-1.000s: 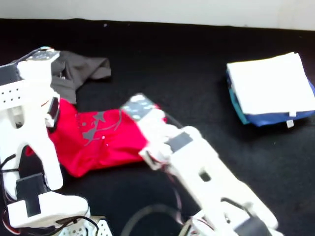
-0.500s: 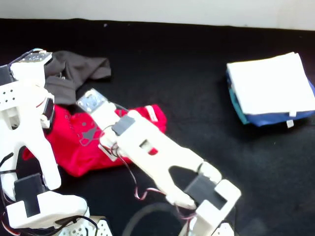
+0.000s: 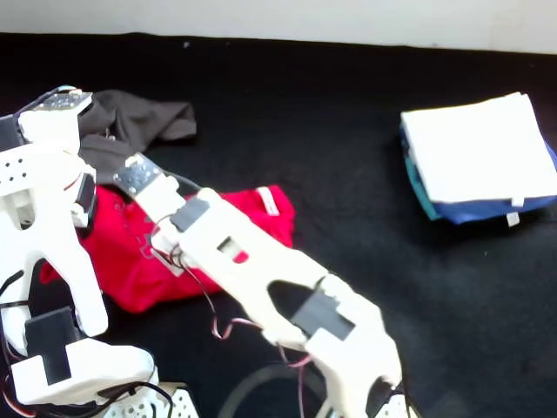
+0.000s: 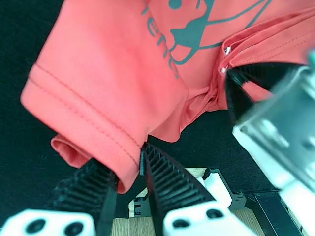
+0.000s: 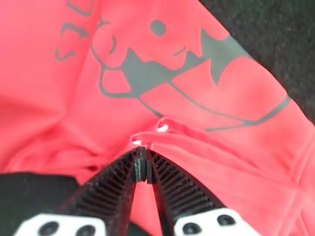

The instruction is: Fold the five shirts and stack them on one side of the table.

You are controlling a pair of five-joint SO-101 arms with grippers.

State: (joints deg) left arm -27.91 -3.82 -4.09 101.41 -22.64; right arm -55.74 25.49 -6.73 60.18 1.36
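The red shirt (image 3: 258, 219) lies crumpled near the left edge of the desk (image 3: 348, 104), the left claw (image 4: 127, 160) clamped on its sleeve hem (image 4: 83, 120) and the right claw (image 5: 141, 161) pinched shut on a fold beside the print (image 5: 147, 73), probably to pull it flat before it joins the stack (image 3: 479, 148) at the right edge.

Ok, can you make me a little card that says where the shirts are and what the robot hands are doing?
red shirt: unfolded, at the high view's left
left gripper: shut on its sleeve hem
right gripper: shut on a fold near its middle
grey shirt: crumpled, beyond the red shirt
folded stack: far right, white shirt on top
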